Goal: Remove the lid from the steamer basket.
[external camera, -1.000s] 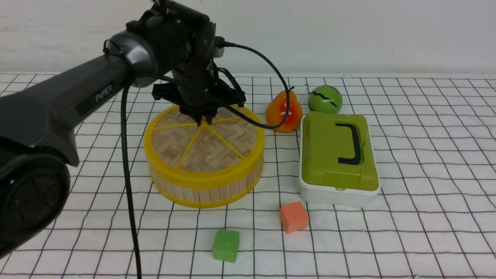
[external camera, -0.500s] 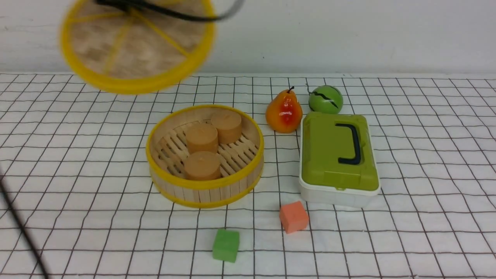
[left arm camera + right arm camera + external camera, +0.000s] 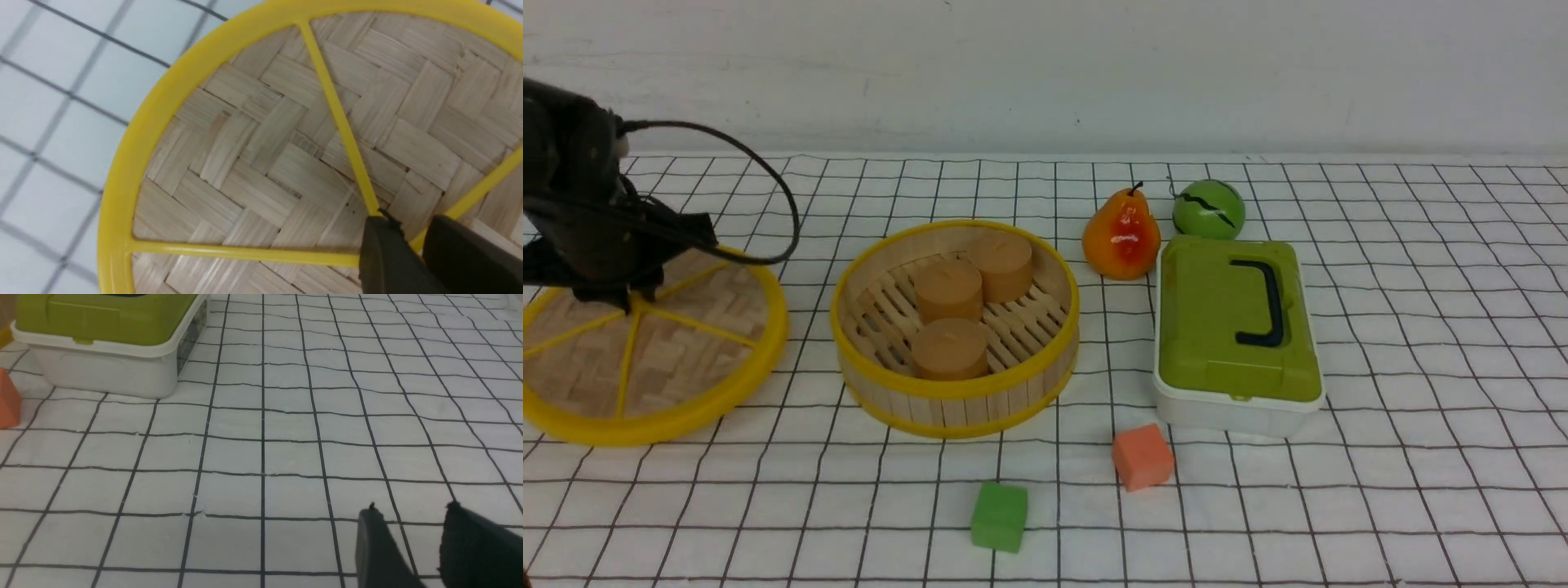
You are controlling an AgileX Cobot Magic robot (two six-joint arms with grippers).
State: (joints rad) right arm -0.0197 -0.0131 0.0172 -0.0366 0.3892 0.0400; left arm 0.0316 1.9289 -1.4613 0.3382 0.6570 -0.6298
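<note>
The lid [image 3: 678, 351], a woven tan disc with a yellow rim and spokes, is at the left of the cloth, beside the steamer basket [image 3: 956, 390] and apart from it. My left gripper [image 3: 627, 300] is shut on the lid's hub where the spokes meet. The left wrist view shows the fingertips [image 3: 382, 228] pinching a yellow spoke of the lid [image 3: 261, 163]. I cannot tell whether the lid rests fully on the cloth. The basket stands uncovered with three tan cylinders [image 3: 947, 287] on its slatted floor. My right gripper [image 3: 410, 510] is open and empty above the bare cloth; it is out of the front view.
A white box with a green lid and black handle [image 3: 1233, 327] stands right of the basket; it also shows in the right wrist view [image 3: 110, 343]. Behind it are a pear [image 3: 1121, 237] and a green ball [image 3: 1209, 209]. An orange cube [image 3: 1142, 457] and a green cube [image 3: 999, 516] lie in front.
The lid was on the basket, then lifted high and to the left. It is now low at the left, beside the basket, still in my left gripper.
</note>
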